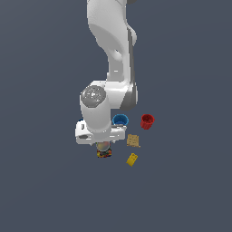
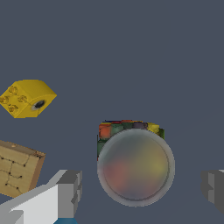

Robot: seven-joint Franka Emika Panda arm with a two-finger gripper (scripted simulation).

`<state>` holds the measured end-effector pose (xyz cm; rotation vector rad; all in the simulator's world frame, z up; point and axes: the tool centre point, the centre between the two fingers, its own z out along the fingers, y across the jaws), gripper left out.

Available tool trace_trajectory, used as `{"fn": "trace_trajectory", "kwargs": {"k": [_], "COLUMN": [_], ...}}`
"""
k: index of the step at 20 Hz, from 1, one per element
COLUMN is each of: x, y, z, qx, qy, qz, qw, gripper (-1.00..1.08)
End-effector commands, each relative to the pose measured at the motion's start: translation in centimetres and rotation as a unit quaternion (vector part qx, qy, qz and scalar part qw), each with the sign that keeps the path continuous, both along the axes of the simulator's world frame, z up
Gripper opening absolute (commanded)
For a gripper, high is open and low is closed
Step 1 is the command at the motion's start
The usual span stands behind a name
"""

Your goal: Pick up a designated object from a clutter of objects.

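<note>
The multicoloured jar [image 2: 135,166] has a round silvery-grey lid and red, yellow, green and orange contents. In the wrist view it sits between my two grey fingertips [image 2: 70,192], which stand apart on either side with gaps to the jar. My gripper [image 2: 142,190] is open and empty, directly above the jar. In the exterior view the jar [image 1: 104,151] shows just under the white hand, and the gripper [image 1: 103,146] itself is mostly hidden by the hand.
A yellow block [image 1: 132,159] [image 2: 27,98] and a tan square block [image 1: 133,140] [image 2: 17,168] lie near the jar. A blue cup [image 1: 120,120] and a red cup [image 1: 147,121] stand further back. The floor is plain grey.
</note>
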<state>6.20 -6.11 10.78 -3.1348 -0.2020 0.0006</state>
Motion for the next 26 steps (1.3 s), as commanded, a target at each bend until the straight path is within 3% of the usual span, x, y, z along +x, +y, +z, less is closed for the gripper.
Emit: {"fn": "trace_trajectory", "kwargs": {"k": [1, 14, 15, 26], "x": [0.0, 0.0, 0.0, 0.0], "y": [0.0, 0.0, 0.0, -0.1], "z": [-0.5, -5.0, -5.0, -4.9], "qx": [0.000, 0.000, 0.000, 0.000], "qy": [0.000, 0.000, 0.000, 0.000], "qz": [0.000, 0.001, 0.001, 0.001], "qw": [1.0000, 1.0000, 1.0000, 1.0000], "gripper": [1.00, 1.00, -1.00, -1.00]}}
